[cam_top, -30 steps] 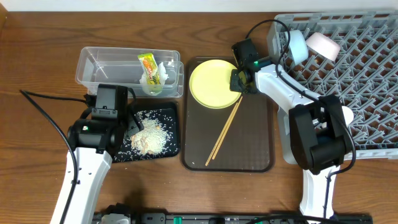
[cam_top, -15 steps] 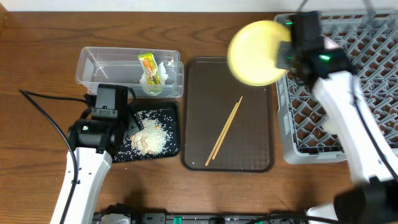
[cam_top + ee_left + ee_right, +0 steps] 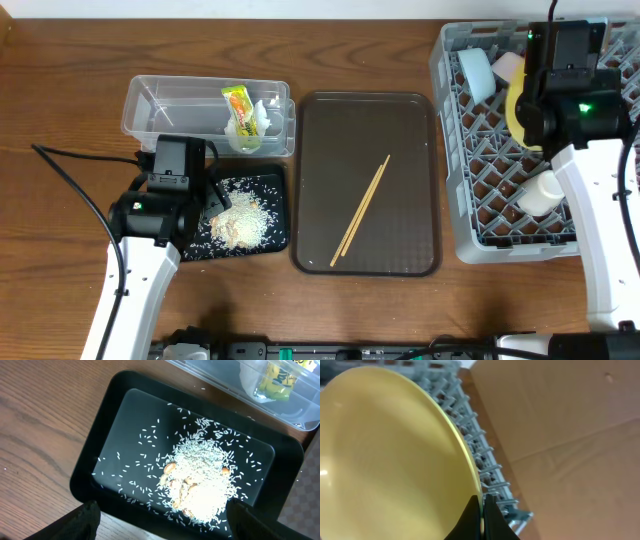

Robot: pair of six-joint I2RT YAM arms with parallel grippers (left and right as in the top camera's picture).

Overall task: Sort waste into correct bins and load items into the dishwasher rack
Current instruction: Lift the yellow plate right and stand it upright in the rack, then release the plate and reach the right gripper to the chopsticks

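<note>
My right gripper is shut on the rim of the yellow plate and holds it on edge over the grey dishwasher rack; from overhead the plate shows as a thin yellow sliver. In the rack lie a light blue bowl, a light pink bowl and a white cup. The chopsticks lie on the brown tray. My left gripper is open above the black tray, which holds the rice scraps. The clear tub holds the snack wrapper and white paper.
The brown tray lies between the bins and the rack. The rack's pegs stand close behind the plate. A black cable runs across the wooden table left of my left arm.
My right arm lifted the yellow plate off the brown tray, carried it right over the rack and turned it on edge. The left arm has not moved.
</note>
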